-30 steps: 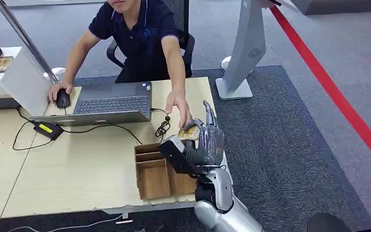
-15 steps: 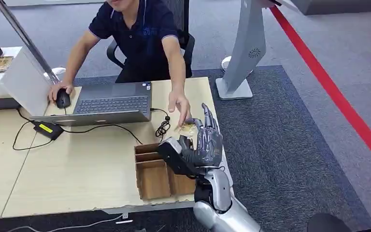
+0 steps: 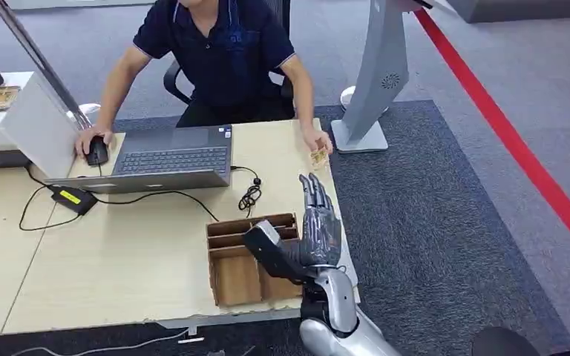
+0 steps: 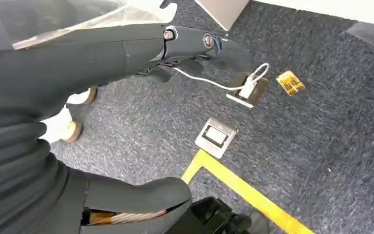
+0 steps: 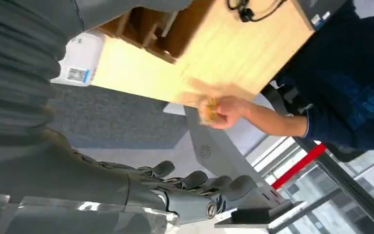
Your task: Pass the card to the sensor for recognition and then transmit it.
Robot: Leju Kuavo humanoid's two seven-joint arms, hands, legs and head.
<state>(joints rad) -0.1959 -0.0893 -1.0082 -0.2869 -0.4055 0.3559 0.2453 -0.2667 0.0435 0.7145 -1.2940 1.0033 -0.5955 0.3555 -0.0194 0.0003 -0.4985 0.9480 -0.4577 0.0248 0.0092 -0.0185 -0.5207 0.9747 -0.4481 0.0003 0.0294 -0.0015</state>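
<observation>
The card [image 3: 318,157] is sitting in the person's hand [image 3: 316,142] at the far right corner of the counter [image 3: 119,259], beyond the right robot hand [image 3: 308,233] and apart from it. That robot hand is standing upright over the counter's right edge, just beside the wooden organizer [image 3: 246,259], fingers spread and holding nothing. The card is too small to tell its long axis. The handover appears done, judging by who is holding the card. The left robot hand [image 4: 102,53] is hanging over the carpeted floor, fingers loosely extended, empty.
</observation>
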